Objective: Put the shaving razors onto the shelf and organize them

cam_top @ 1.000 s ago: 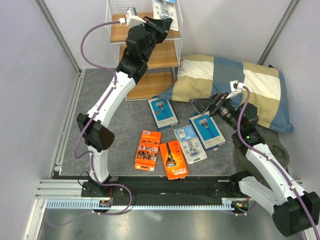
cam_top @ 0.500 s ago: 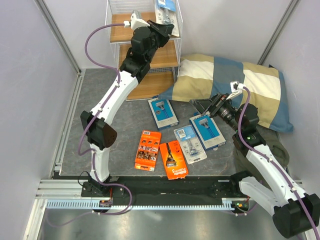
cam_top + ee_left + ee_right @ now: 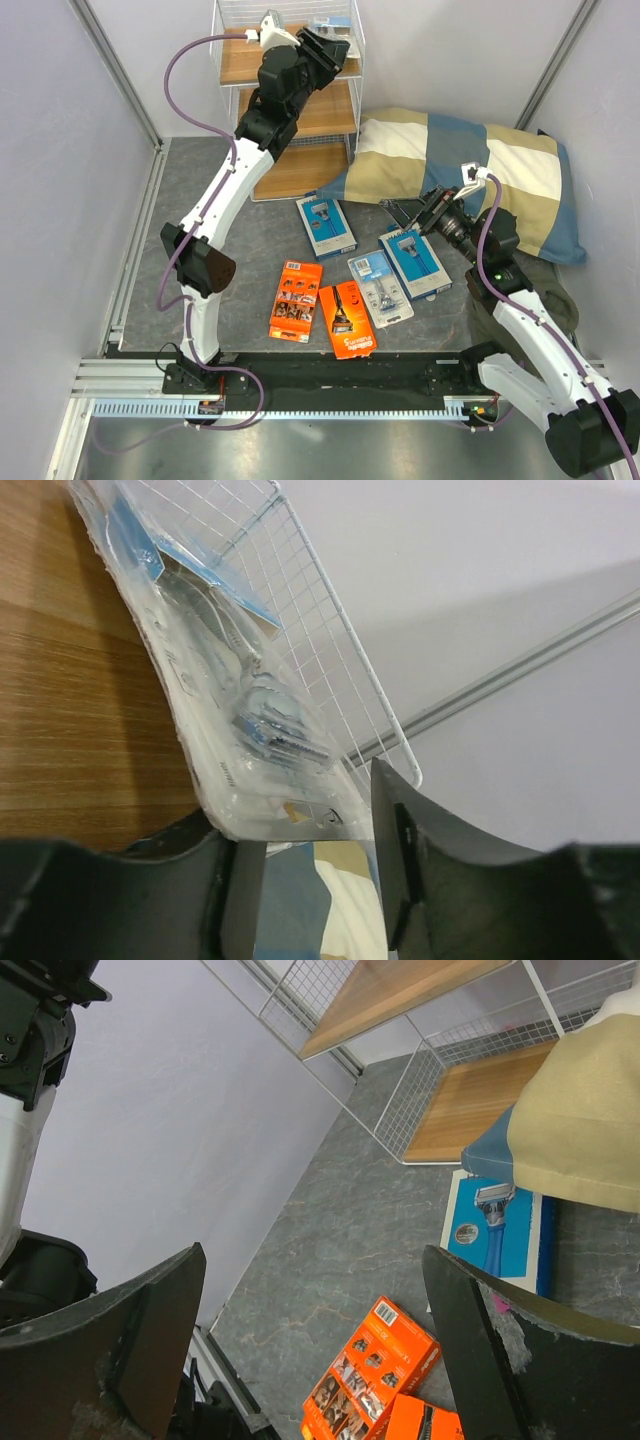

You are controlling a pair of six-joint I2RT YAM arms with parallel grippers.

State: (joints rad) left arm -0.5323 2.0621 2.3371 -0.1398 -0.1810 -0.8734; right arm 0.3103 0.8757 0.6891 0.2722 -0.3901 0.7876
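A clear blister razor pack with a blue top lies on the top wooden tier of the shelf, leaning against its wire side. My left gripper is at that tier, open, its fingertips apart at the pack's near edge. On the table lie two blue boxes, a clear blister pack and two orange packs. My right gripper hovers open and holds nothing above the table by the pillow; its wrist view shows an orange pack below the gap.
A blue-and-beige checked pillow lies right of the shelf, its corner over the lower tier's side and near one blue box. Grey walls and metal rails close in the table. The middle tier and bottom tier show bare wood.
The left gripper's jaws have opened and let go of the clear blister pack, which now rests on the top tier. The right arm has not moved.
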